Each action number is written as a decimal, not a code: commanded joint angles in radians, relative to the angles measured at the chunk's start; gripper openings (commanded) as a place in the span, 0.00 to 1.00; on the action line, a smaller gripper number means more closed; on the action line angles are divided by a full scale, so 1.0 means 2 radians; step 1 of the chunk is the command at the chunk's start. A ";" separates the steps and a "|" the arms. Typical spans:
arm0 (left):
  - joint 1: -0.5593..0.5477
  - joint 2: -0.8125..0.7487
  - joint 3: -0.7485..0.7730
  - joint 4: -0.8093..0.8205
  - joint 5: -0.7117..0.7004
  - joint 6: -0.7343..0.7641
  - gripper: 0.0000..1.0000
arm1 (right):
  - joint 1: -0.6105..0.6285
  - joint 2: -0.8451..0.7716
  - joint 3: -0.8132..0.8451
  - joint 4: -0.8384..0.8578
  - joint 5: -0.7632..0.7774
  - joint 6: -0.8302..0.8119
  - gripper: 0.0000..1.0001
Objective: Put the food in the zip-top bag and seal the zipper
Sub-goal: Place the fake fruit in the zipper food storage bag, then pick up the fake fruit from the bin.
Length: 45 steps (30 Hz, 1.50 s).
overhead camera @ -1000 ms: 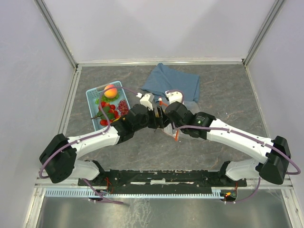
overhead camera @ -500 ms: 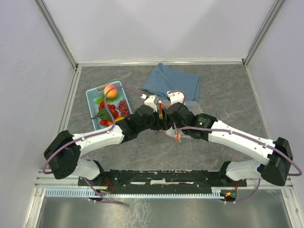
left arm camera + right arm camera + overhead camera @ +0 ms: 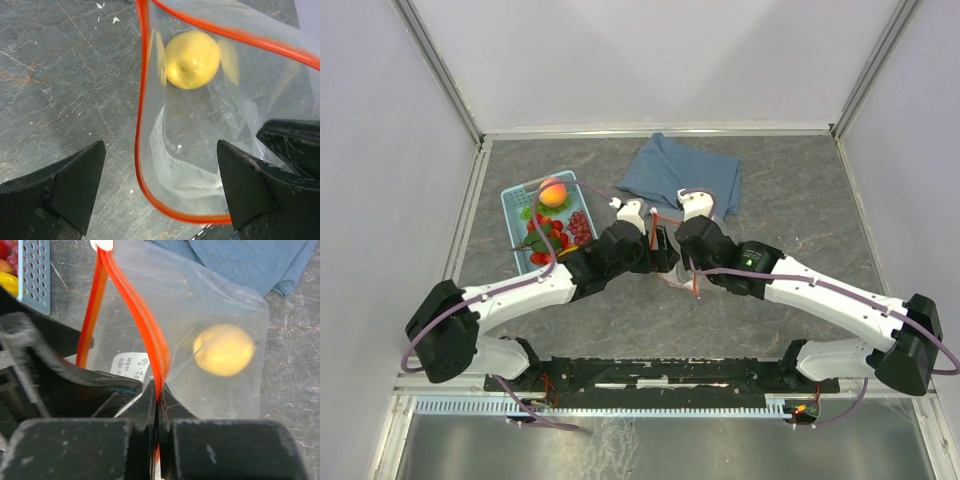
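The clear zip-top bag point(image 3: 200, 150) is held up with its mouth open, and the red-orange zipper point(image 3: 142, 150) curves round the opening. One yellow fruit point(image 3: 192, 59) lies inside the bag; it also shows in the right wrist view point(image 3: 223, 350). My left gripper point(image 3: 160, 200) is open and empty, its jaws astride the bag's mouth. My right gripper point(image 3: 157, 402) is shut on the zipper strip point(image 3: 145, 325), whose white slider point(image 3: 102, 244) is at the top. In the top view both grippers, left point(image 3: 658, 252) and right point(image 3: 672, 262), meet at the bag point(image 3: 682, 282).
The light blue basket point(image 3: 512, 200) at the left holds a peach point(image 3: 553, 191), strawberries point(image 3: 542, 225), grapes point(image 3: 580, 227) and green pieces. The folded blue cloth point(image 3: 680, 172) lies just behind the bag. Its edge shows in the right wrist view point(image 3: 240, 260).
My left gripper moved right toward the bag and then drew back a little. My right arm shifted slightly right, still gripping the strip.
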 commanded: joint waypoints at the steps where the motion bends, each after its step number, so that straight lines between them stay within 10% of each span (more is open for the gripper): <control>1: -0.001 -0.061 0.024 -0.018 -0.023 0.010 0.99 | 0.001 -0.019 -0.003 0.008 0.039 0.006 0.02; 14: 0.014 -0.158 0.034 -0.110 -0.129 0.057 0.99 | 0.001 -0.025 -0.006 -0.023 0.105 -0.004 0.02; 22: 0.140 -0.149 0.066 -0.161 -0.108 0.085 0.99 | 0.001 -0.028 -0.014 -0.013 0.103 -0.017 0.02; 45: 0.372 0.159 0.319 -0.296 -0.044 0.290 0.99 | 0.000 -0.045 -0.051 0.041 0.097 -0.069 0.02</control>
